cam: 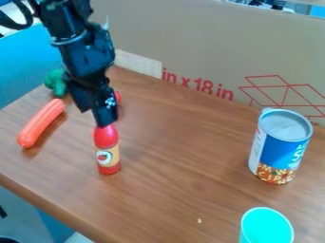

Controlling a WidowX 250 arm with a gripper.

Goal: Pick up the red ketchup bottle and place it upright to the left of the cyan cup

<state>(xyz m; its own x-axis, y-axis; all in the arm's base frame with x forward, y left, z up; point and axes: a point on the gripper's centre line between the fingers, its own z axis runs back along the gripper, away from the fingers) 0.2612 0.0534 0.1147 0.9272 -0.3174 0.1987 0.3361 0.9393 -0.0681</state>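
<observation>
Camera view: the claw (105,124) meets a red bottle (108,154).

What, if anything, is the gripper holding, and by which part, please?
The gripper covers the top of the red bottle, but whether it grips it there cannot be told.

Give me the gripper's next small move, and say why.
I'd probably lower the gripper slightly, in line with the toy ketchup bottle. It sits right at the top of the bottle, which stands upright on the wooden table, with most of its body below the gripper; a lower hold might be steadier.
</observation>
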